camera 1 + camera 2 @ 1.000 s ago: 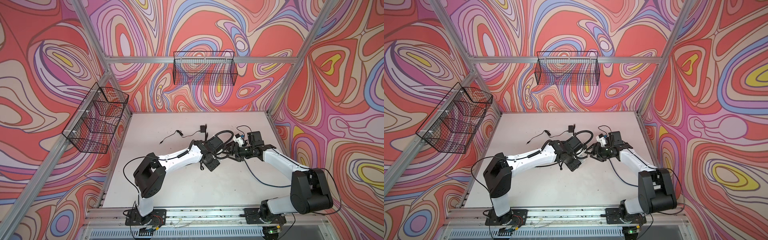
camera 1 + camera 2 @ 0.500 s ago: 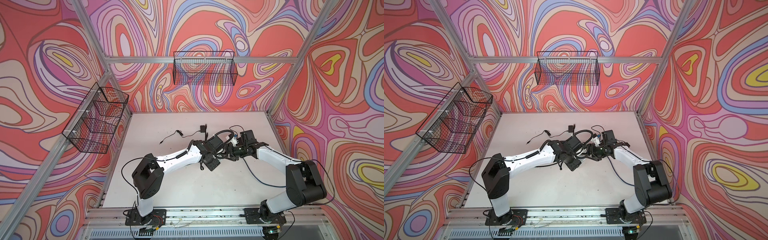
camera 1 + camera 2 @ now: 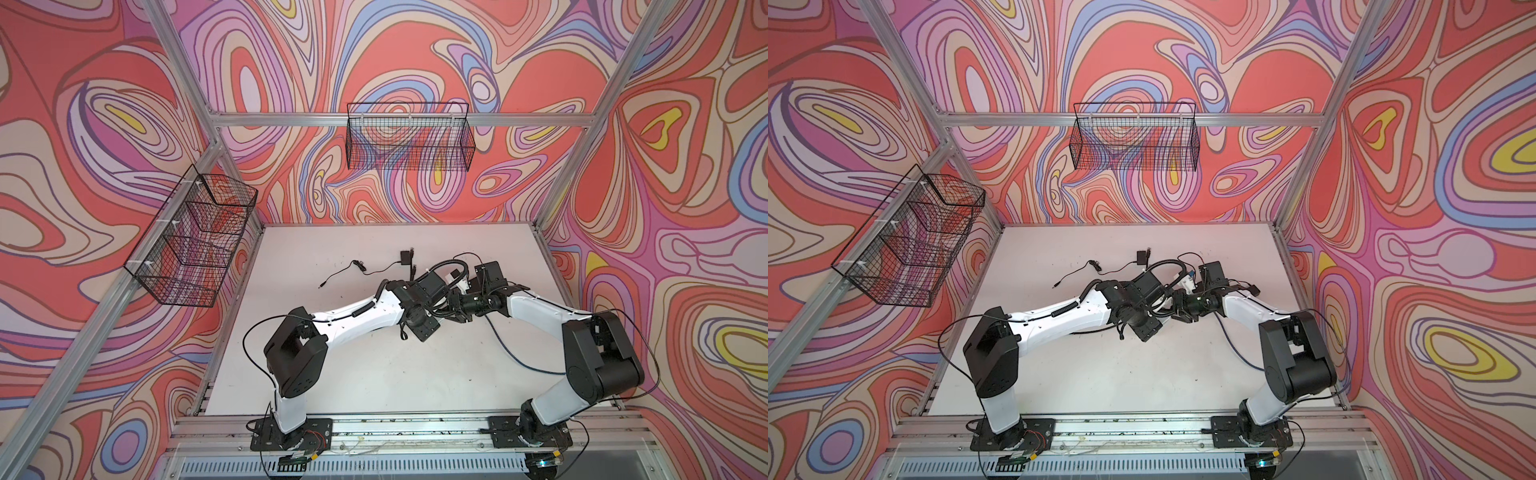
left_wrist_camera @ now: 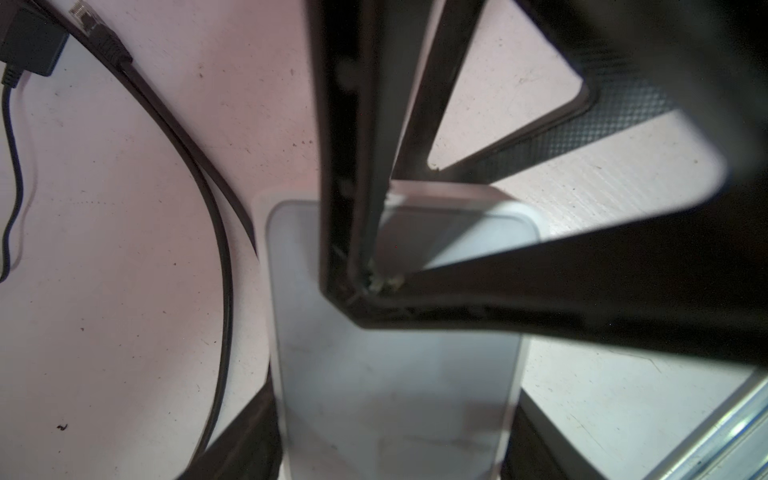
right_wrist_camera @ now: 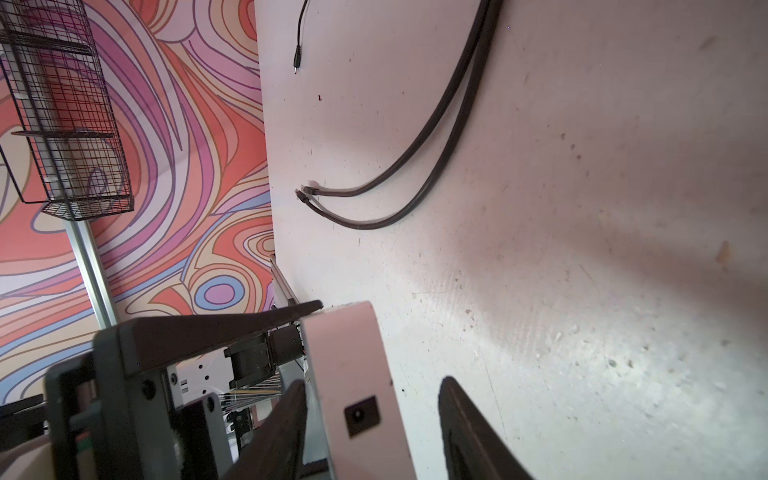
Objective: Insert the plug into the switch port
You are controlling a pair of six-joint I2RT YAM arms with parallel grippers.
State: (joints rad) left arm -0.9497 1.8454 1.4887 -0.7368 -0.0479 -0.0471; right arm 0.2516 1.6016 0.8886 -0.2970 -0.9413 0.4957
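My left gripper [image 4: 390, 415] is shut on the white switch [image 4: 390, 374], its fingers pressed to the two long sides. In both top views the switch [image 3: 457, 282] [image 3: 1187, 284] is only a small white patch between the two wrists. My right gripper [image 5: 372, 382] is open and straddles one end of the switch [image 5: 349, 357]. One of its fingers lies close along the switch's side, the other stands apart from it over the table. A round port in a black square [image 5: 361, 415] faces the right wrist camera. A thin cord's barrel plug [image 5: 296, 68] [image 3: 321, 286] lies loose on the table; nothing holds it.
A black network cable lies curved on the white table [image 3: 374, 374], both its plugs [image 5: 307, 193] free. The black power adapter [image 3: 405, 257] sits behind the grippers. A dark cable [image 3: 515, 361] trails to the right arm's side. Wire baskets [image 3: 409, 141] [image 3: 195, 241] hang on the walls.
My right arm has swung left to the left gripper and its jaws have come around the switch's end, narrowing. The left gripper and the switch have stayed put.
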